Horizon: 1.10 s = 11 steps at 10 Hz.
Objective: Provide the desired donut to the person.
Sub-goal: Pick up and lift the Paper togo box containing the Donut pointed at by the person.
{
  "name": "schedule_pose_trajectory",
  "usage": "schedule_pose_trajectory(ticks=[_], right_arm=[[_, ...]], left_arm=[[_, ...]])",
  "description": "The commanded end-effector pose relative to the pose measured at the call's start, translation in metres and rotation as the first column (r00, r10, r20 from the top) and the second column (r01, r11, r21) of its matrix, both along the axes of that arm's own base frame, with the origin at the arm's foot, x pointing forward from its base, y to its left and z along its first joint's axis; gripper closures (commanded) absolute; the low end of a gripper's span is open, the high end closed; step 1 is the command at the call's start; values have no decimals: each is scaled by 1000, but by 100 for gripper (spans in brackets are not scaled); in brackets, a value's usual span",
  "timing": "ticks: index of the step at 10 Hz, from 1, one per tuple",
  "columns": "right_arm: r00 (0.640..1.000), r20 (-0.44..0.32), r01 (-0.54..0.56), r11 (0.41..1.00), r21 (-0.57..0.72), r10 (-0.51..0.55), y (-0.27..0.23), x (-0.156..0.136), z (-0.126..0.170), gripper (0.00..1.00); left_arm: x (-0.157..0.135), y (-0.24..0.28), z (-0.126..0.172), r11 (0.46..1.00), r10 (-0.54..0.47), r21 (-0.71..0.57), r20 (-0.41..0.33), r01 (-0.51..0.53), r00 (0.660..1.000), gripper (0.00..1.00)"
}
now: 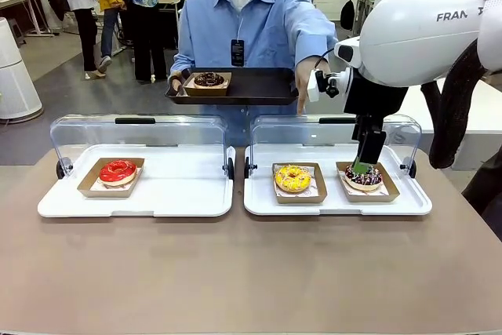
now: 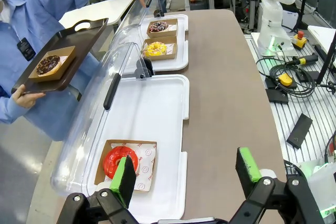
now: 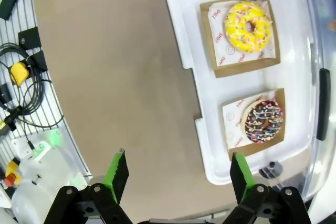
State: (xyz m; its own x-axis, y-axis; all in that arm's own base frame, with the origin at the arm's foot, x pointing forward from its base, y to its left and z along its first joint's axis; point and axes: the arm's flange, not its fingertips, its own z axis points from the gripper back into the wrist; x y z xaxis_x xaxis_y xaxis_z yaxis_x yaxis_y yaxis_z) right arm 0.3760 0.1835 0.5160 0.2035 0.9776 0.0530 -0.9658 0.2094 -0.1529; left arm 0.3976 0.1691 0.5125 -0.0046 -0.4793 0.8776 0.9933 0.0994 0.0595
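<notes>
The person [image 1: 251, 13] stands across the table, holding a dark tray [image 1: 267, 88] that carries a chocolate donut [image 1: 209, 80] in a brown box. Their other hand [image 1: 302, 92] points down at the right white tray [image 1: 337, 203]. On that tray sit a yellow sprinkled donut [image 1: 293, 179] and a chocolate sprinkled donut [image 1: 362, 177]. The left white tray [image 1: 172, 194] holds a red donut [image 1: 118, 171]. My right gripper [image 1: 363, 164] hangs open just above the chocolate sprinkled donut [image 3: 263, 121], empty [image 3: 178, 170]. My left gripper [image 2: 186, 170] is open and empty, near the red donut [image 2: 119, 162].
Clear hinged lids [image 1: 137, 135] stand open behind both white trays. Bare brown tabletop [image 1: 251, 272] stretches in front of them. Cables and small devices lie on the metal frame [image 2: 294, 77] beside the table. Other people stand far back.
</notes>
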Motion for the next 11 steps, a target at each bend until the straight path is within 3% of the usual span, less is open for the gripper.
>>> schedule_pose_trajectory(ticks=[1,5,8,11], right_arm=[[1000,-2,-8,1000,-10,8,5,-3,-1,0],[1000,0,-10,1000,-1,10,4,-2,0,0],[998,42,-54,998,-44,56,39,4,-36,0],[995,33,-90,993,-73,93,75,12,-71,0]], left_arm=[[0,0,1,1000,-2,-14,11,2,1000,0],[0,0,1,1000,-2,-14,11,2,1000,0],[0,0,1,1000,-2,-14,11,2,1000,0],[0,0,1,1000,-2,-14,11,2,1000,0]])
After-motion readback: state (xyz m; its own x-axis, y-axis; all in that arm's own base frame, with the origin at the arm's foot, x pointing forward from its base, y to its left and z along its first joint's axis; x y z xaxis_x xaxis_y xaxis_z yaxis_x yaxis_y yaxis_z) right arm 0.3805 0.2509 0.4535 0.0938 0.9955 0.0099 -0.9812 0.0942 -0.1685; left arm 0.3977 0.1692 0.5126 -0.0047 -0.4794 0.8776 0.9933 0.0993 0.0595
